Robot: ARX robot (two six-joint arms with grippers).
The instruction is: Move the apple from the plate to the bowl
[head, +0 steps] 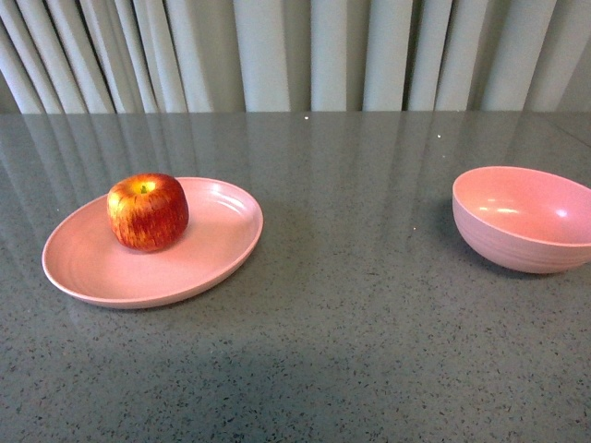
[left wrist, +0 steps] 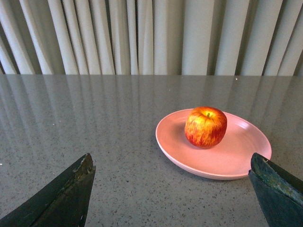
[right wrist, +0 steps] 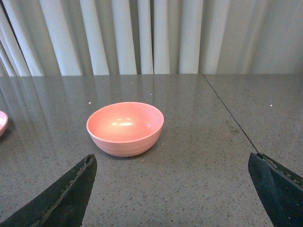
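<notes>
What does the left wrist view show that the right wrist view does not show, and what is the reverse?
Only the left wrist view: the apple sitting on the plate, beyond the open left pincer.
Only the right wrist view: the empty bowl, a surface seam and the open right pincer. A pink sliver at its edge may be the plate.
Both: the grey speckled table, the pale curtain, and a pincer holding nothing.

The desk (head: 369, 351) is glossy, smooth, speckled grey, mirroring the cloth curtain (head: 277, 55); plate (head: 217, 245) and bowl (head: 517, 245) are matt pink, perhaps plastic; the apple (head: 146, 214) has waxy, shiny skin
</notes>
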